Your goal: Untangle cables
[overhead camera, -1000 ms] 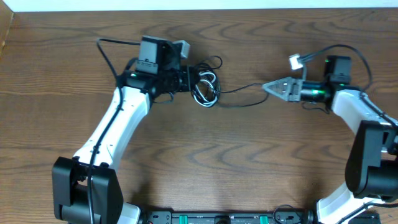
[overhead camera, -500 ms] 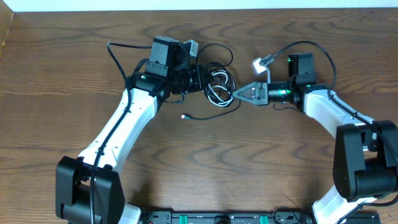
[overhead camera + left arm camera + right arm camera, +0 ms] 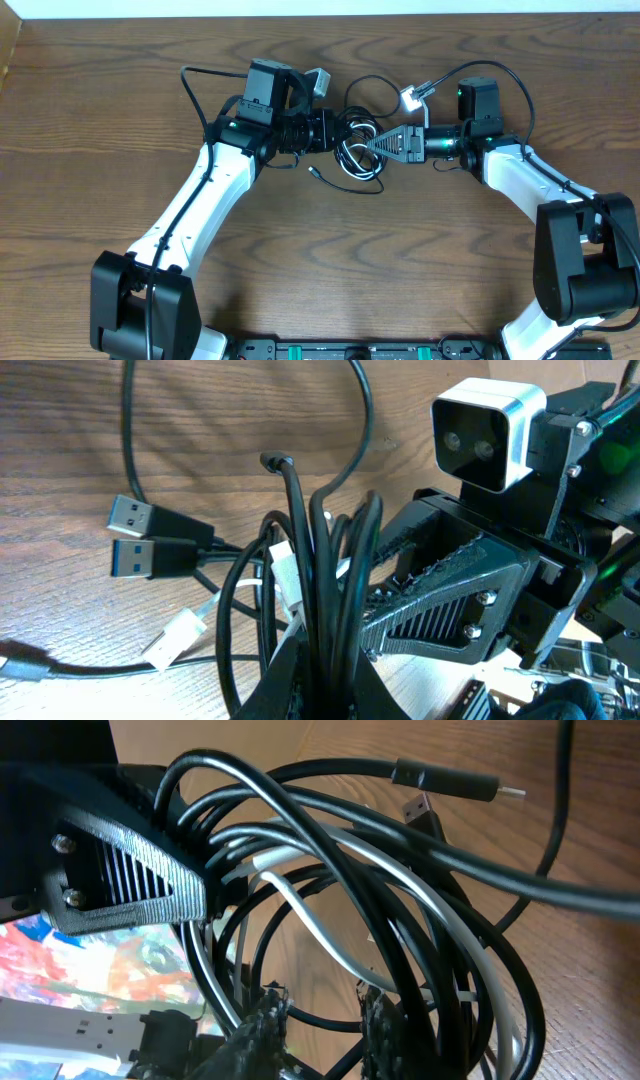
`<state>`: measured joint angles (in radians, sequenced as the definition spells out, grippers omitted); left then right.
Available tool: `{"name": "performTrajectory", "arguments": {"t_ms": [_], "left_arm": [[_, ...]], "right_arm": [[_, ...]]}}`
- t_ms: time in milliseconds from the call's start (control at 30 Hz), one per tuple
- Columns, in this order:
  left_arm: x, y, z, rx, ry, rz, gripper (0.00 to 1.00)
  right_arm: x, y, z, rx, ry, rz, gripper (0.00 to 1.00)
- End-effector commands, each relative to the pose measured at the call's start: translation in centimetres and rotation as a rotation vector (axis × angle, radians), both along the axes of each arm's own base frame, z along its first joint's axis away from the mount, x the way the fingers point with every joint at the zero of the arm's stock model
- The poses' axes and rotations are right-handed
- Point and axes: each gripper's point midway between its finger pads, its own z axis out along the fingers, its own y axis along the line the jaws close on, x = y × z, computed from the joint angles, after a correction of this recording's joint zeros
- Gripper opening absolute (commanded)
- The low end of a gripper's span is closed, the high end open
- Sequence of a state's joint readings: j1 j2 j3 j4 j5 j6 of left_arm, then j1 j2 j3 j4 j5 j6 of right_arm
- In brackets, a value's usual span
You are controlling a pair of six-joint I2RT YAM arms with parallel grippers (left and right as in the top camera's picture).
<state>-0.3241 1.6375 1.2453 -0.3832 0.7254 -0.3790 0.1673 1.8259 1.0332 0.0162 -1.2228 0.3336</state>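
Having closed in, right tool (image 3: 370,147) parts at cables (image 3: 350,163); left tool (image 3: 334,131) clenches them.

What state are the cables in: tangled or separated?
Tangled. The black and white cables loop through each other in one bunch, pinched in the shut left hand.

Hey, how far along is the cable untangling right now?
Nothing looks separated yet: the cables sit in one tangled bundle, the white cord wound in with the black ones. In hand: the left gripper is clamped on the bundle, and the right gripper has its jaws open around several loops. Left: pulling every cord free and laying each apart.
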Motion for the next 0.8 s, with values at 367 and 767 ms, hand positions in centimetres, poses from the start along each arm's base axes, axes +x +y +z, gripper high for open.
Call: {"name": "performTrajectory", "arguments": {"t_ms": [367,767], "left_arm": [[-1.7,-0.1,-0.9,0.048,-0.052,-0.14,0.08],[-2.6,-0.7,-0.3,0.051,-0.219,-0.323,0.07]], "right_arm": [[2.5,-3.4,5.4,0.164,-0.095,-0.007,0.43],[3.6,-5.8,4.0,0.136,0.027,-0.116,0.57]]}}
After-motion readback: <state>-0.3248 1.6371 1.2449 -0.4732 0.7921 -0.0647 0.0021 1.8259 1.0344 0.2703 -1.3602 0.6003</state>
